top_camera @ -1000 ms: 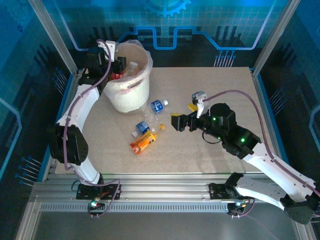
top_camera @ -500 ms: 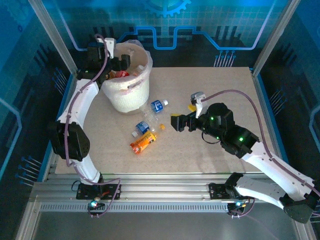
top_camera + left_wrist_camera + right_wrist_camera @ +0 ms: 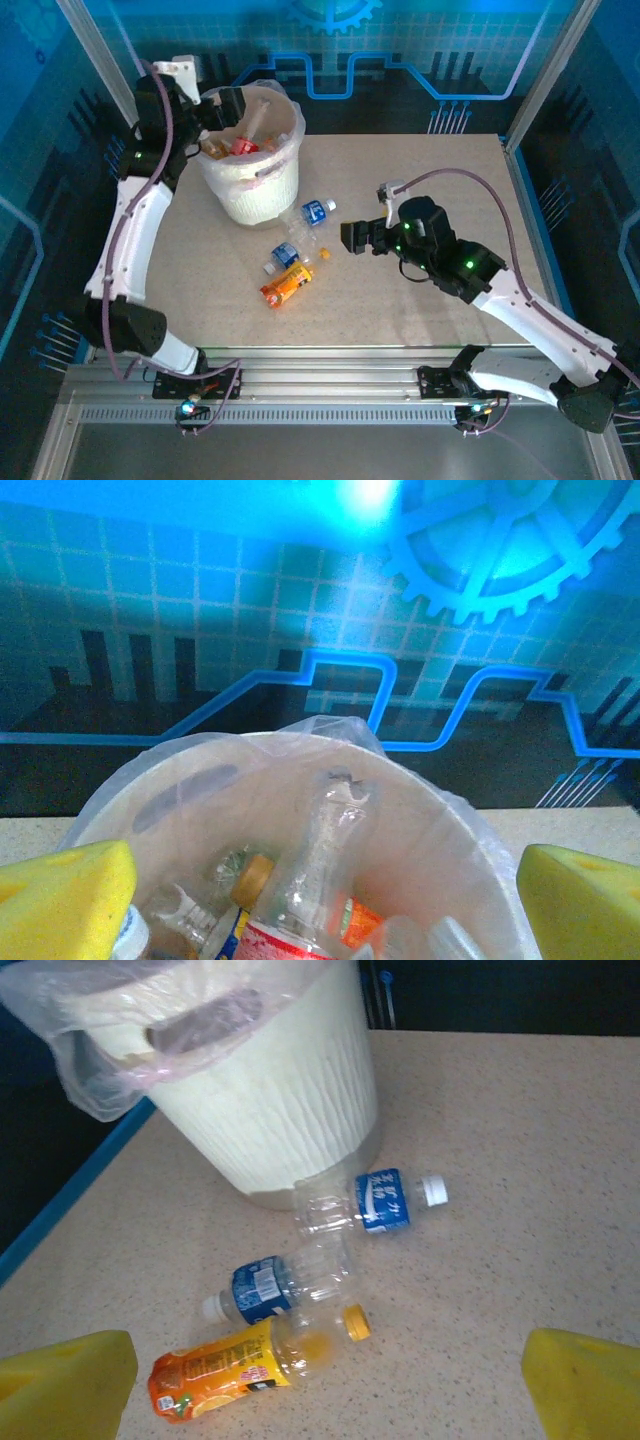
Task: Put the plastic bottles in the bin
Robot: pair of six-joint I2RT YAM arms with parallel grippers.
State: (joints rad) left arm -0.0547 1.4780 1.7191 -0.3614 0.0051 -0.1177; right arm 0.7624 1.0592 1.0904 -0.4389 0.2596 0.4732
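Main worry from where I'm standing: the right gripper (image 3: pixel 352 240) hovers near the three bottles left on the table (image 3: pixel 450 180), jaws wide apart and empty. They lie so bunched up that grabbing the white-capped blue-label bottle (image 3: pixel 375 1200), tucked right by the bin (image 3: pixel 255 190), could clip the bin wall or send its slick round neighbours rolling. The left gripper (image 3: pixel 232 104) hangs over the bin's mouth, spread wide with nothing in it, and an upright clear bottle (image 3: pixel 318 865) in the pile reaches near the rim, so I reckon a drop might bounce out. The bottles are small, clear and a bit crumpled, the other blue-label bottle (image 3: pixel 275 1285) lying next to an orange-label bottle (image 3: pixel 250 1365) with a yellow cap.
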